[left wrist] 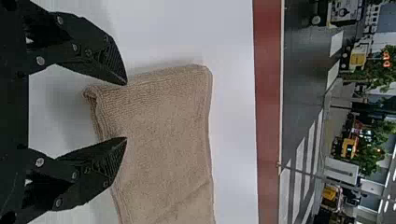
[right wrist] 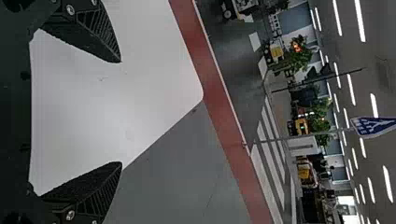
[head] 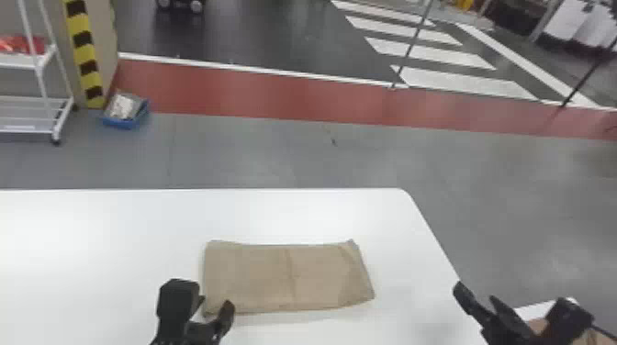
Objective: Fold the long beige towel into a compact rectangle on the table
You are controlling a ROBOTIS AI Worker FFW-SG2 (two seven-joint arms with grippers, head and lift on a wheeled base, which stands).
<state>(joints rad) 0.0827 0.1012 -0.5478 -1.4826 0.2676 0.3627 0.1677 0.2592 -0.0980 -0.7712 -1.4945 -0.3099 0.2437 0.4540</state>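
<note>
White table, towel lower centre; half-open, empty left gripper closing shallow could split layers; right gripper, lower right, spread, empty.

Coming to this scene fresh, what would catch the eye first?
Likely the folded beige towel, lying wide on the white table towards its near side. Next, the open black left pincer at the towel's left end, and beyond the table the red floor stripe running across the room.

Towel on table, seemingly a bin behind, left.
</note>
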